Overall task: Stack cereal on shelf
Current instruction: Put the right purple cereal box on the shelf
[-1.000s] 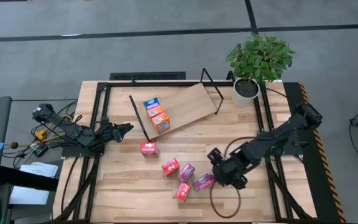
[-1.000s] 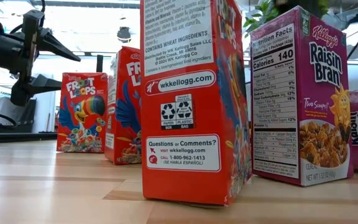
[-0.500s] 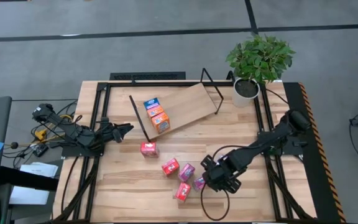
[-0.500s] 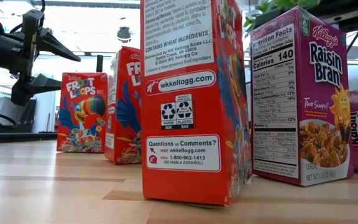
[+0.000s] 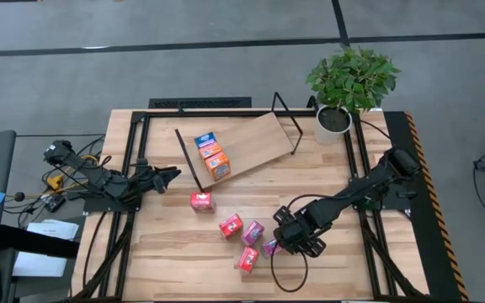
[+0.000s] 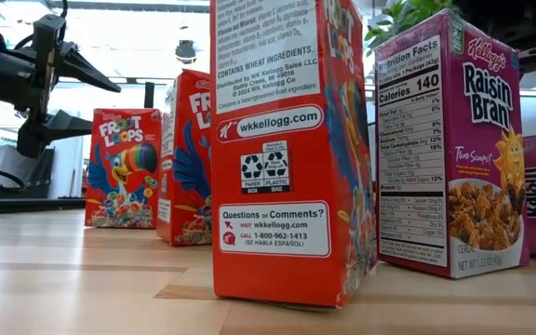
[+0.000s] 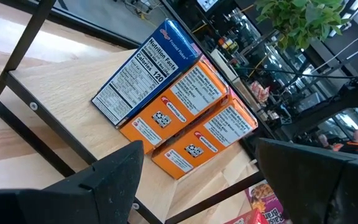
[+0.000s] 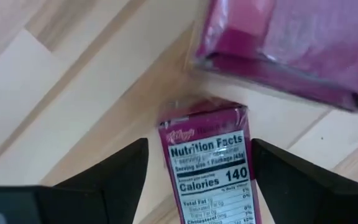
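Note:
The shelf (image 5: 255, 139) is a tilted plywood board on black rod frames at the table's far middle. One blue cereal box (image 5: 204, 139) and two orange ones (image 5: 216, 160) lie on it in a row, also seen in the left wrist view (image 7: 148, 68). Red boxes (image 5: 201, 201) (image 5: 231, 225) (image 5: 248, 259) and a magenta box (image 5: 253, 232) stand on the table nearer the front. My right gripper (image 5: 289, 240) points down, open, over another magenta box (image 8: 210, 168), its fingers on either side of it. My left gripper (image 5: 168, 175) waits open at the table's left.
A potted plant (image 5: 343, 84) stands at the far right corner. A second magenta box (image 8: 284, 43) lies close beyond the one under my right gripper. The black frame rails (image 5: 133, 168) run along the table's left and right sides. Bare wood shows at the front left.
My right gripper has come down and moved a little toward the table's left edge, so that it now stands over the magenta box and hides most of it in the high view. The boxes have not moved.

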`<state>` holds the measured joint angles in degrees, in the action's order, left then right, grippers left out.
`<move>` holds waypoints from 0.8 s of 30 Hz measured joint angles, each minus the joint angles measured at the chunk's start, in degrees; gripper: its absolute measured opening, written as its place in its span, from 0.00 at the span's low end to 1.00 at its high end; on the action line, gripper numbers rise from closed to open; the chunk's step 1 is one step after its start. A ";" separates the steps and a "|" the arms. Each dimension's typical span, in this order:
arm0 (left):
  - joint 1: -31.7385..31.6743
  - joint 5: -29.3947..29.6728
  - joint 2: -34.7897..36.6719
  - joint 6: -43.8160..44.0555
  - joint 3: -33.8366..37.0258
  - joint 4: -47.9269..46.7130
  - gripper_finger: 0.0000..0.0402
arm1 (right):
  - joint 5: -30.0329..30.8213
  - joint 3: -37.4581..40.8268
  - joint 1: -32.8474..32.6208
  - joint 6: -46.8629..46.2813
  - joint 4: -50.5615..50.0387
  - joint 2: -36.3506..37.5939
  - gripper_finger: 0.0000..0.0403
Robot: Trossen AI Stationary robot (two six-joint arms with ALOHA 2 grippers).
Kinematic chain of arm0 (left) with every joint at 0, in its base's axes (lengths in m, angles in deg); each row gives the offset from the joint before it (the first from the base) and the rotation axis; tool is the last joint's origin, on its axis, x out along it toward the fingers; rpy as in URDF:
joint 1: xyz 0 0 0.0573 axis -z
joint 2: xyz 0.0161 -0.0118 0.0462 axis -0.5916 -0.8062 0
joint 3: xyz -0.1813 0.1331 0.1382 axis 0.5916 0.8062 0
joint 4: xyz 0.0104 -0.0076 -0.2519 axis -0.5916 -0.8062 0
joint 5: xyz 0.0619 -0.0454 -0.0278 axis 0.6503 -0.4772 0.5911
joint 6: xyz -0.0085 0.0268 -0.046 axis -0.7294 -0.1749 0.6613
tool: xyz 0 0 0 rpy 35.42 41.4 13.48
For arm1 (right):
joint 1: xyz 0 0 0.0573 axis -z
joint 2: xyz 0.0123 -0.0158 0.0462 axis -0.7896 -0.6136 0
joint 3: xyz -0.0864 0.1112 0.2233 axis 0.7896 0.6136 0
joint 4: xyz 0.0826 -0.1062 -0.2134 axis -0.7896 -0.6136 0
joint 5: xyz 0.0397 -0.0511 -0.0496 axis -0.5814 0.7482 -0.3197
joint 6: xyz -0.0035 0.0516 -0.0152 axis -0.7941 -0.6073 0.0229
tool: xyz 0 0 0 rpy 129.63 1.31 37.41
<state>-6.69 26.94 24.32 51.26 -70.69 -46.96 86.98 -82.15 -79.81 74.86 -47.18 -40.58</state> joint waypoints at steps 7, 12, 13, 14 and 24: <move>0.00 0.00 0.00 -0.27 0.00 0.00 0.75 | 0.02 0.01 -0.09 -0.64 2.13 0.00 0.75; 0.02 0.00 0.00 -0.31 0.00 0.00 0.75 | 0.00 0.57 -0.04 -1.56 2.29 0.00 0.72; 0.00 0.00 0.00 -0.47 0.00 0.00 0.75 | -0.01 1.02 -0.04 -1.60 2.34 0.00 0.71; 0.02 0.00 -0.01 -0.69 0.00 0.00 0.75 | -0.02 1.50 -0.06 -1.80 2.43 0.00 0.70; 0.02 0.00 0.00 -0.94 0.00 0.00 0.75 | 0.02 2.61 -0.06 -3.58 3.00 0.00 0.63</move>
<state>-6.67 26.94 24.32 50.32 -70.69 -46.96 87.01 -79.54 -79.88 71.29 -44.18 -40.58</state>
